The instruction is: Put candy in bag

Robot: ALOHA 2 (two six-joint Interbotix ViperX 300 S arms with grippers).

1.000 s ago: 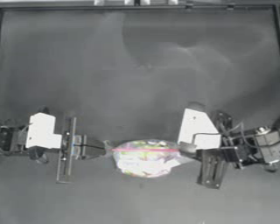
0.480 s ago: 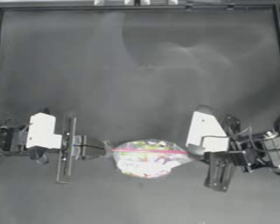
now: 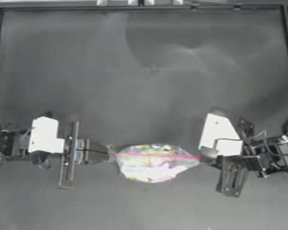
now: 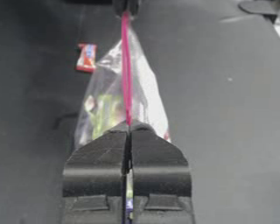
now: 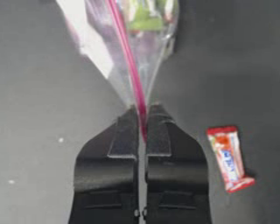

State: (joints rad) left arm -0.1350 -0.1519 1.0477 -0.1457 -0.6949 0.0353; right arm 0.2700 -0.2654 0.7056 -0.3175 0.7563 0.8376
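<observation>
Both arms are working here. The left gripper (image 3: 110, 155) is pinching one end of the bag (image 3: 151, 162), its jaws pressed together on the pink seal strip (image 4: 126, 65). The right gripper (image 3: 205, 157) is doing the same at the other end, jaws clamped on that strip too, so the bag is hanging stretched between the two sets of jaws, with the strip running taut from one pair straight to the other.

Coloured sweets are showing through the clear plastic, which is sagging below the strip (the strip looks pressed flat along its length, as far as I can tell).

The candy (image 5: 230, 159) is lying flat on the table (image 3: 146, 67), outside the bag. It is sitting just beside the right jaws, off to one side of them and not touching. From the left jaws it is lying well ahead, near the far end of the bag (image 4: 87, 57).
</observation>
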